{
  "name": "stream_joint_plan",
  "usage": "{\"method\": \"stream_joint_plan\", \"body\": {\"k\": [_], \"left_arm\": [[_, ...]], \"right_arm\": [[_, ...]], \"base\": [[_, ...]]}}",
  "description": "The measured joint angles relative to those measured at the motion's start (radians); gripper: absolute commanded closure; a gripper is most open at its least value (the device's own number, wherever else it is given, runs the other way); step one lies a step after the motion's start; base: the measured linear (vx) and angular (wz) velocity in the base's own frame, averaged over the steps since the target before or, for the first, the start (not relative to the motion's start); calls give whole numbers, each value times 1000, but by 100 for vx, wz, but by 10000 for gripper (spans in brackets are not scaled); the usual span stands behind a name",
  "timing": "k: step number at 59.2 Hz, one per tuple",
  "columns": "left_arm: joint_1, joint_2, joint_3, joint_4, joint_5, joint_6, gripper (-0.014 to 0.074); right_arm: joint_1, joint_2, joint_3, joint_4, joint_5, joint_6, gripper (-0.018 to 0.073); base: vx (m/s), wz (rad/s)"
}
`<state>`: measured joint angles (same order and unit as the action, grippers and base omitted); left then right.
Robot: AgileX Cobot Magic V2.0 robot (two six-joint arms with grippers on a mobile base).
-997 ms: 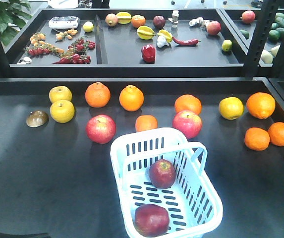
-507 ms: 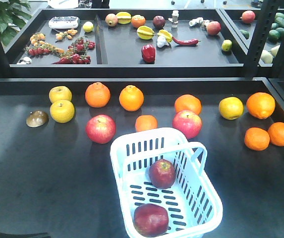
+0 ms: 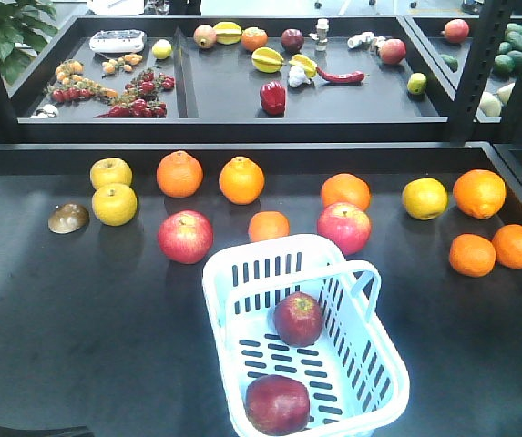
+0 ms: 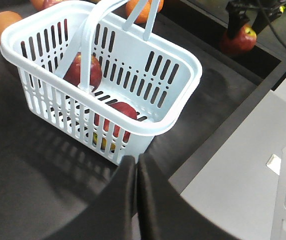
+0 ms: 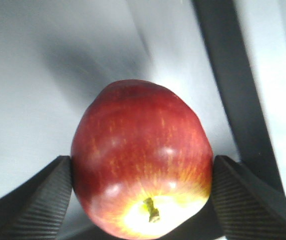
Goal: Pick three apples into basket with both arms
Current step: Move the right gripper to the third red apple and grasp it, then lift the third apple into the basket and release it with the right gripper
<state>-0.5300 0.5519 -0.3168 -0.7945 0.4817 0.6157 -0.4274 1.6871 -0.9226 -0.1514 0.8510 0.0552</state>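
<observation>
Right gripper (image 5: 143, 200) clamped on a dark-red apple (image 5: 142, 157), pressed between both fingers, stem end facing the camera. Left gripper (image 4: 136, 165) pinched closed, empty, just outside the basket (image 4: 180, 95). Two more apples (image 3: 297, 318) (image 3: 278, 404) inside the basket near the table's (image 3: 78, 309) front edge.

Bright overhead light is flooding the front view, bleaching the basket (image 3: 306, 337) nearly white and throwing soft shadows beneath the fruit on the dark surface (image 3: 78, 319). In the right wrist view the background is smearing into blur while highlights are glinting on the held apple (image 5: 142, 160). The left wrist view is staying mostly sharp, with the dark table showing through the basket's slots.
</observation>
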Motion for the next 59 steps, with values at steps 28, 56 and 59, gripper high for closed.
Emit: {"method": "stream_joint_plan", "body": {"k": [28, 56, 59], "left_arm": [[0, 0, 0, 0, -5, 1, 603], [0, 0, 0, 0, -6, 3, 603], [0, 0, 0, 0, -7, 3, 603]], "right_arm": [[0, -433, 66, 674, 153, -547, 565], [0, -709, 394, 1220, 263, -997, 565], [0, -710, 395, 1241, 282, -1018, 565]], "base": [[0, 0], [0, 0], [0, 0]]}}
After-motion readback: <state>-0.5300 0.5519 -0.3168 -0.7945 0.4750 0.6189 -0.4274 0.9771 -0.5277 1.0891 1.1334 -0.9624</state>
